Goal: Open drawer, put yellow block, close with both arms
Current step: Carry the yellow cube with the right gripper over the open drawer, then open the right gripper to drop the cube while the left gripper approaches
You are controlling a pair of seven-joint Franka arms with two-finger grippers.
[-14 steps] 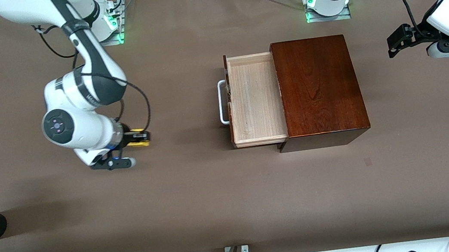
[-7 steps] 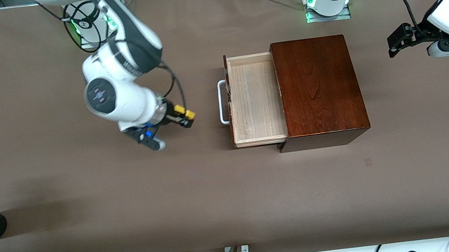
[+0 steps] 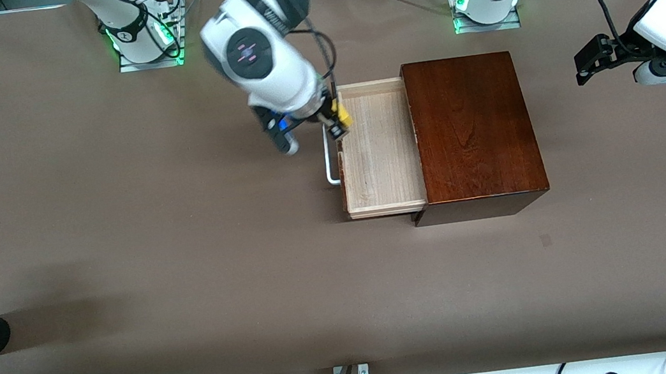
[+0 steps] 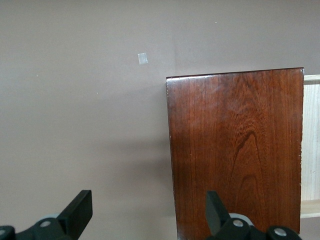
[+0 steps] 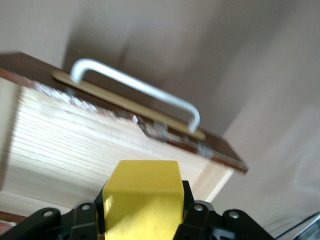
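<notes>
The yellow block is a small bright cube with flat matte faces, clenched between the black fingers of the right gripper. In the front view it sits just above the middle of the frame, in the air over the handle-side edge of the open drawer. In the right wrist view the yellow block fills the lower middle of the frame, with a finger pressed to each side.

The drawer is a pale light-wood tray pulled out of the wooden box, a glossy reddish-brown case in the right-of-centre part of the front view. Its white U-shaped handle juts from the dark front toward the right arm's end of the table, which is covered in plain brown.

The left gripper waits at the right edge of the front view, over bare table; in the left wrist view its fingers stand wide apart, holding nothing.
</notes>
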